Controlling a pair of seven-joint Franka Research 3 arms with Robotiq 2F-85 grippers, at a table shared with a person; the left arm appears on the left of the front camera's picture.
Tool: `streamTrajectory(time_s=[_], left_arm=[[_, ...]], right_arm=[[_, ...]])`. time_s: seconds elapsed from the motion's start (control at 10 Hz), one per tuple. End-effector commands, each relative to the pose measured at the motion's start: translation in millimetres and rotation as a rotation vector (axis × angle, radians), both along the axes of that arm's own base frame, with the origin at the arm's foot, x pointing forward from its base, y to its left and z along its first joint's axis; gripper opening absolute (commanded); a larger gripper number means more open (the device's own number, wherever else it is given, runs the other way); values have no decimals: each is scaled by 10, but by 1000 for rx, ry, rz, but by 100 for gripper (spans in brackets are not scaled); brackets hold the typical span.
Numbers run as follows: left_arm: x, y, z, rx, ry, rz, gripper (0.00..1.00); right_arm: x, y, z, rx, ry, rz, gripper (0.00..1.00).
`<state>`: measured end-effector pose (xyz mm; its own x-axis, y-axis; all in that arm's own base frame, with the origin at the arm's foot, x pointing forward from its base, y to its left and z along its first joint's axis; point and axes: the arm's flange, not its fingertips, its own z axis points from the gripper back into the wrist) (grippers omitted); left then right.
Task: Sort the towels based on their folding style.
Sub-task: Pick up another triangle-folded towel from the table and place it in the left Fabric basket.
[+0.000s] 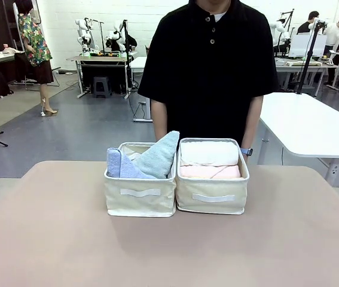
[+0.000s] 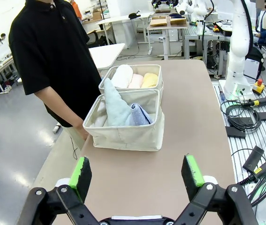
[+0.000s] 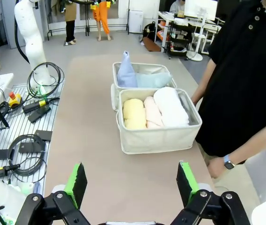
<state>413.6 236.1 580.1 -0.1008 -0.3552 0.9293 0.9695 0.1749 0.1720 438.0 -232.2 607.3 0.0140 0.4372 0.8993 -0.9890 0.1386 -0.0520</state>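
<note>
Towels look sorted: rolled ones in one basket, cone-folded in the other. Both end effectors apart, empty; hold clear of the bench.

Two cream fabric baskets, the left basket and the right basket, touch side by side near the tabletop's far edge, where a person in a black shirt stands.

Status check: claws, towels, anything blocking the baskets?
Left claw open, right claw open, both empty. Cone-folded towels in left basket, rolled towels in right basket. Person stands close behind baskets.
</note>
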Motion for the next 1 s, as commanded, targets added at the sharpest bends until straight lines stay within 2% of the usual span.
streamTrajectory(time_s=[0.0, 0.9], left_arm=[[-32, -11, -10, 18, -1, 2, 100], [-32, -11, -10, 18, -1, 2, 100]], right_arm=[[-60, 40, -47, -12, 7, 1, 100], [-60, 40, -47, -12, 7, 1, 100]])
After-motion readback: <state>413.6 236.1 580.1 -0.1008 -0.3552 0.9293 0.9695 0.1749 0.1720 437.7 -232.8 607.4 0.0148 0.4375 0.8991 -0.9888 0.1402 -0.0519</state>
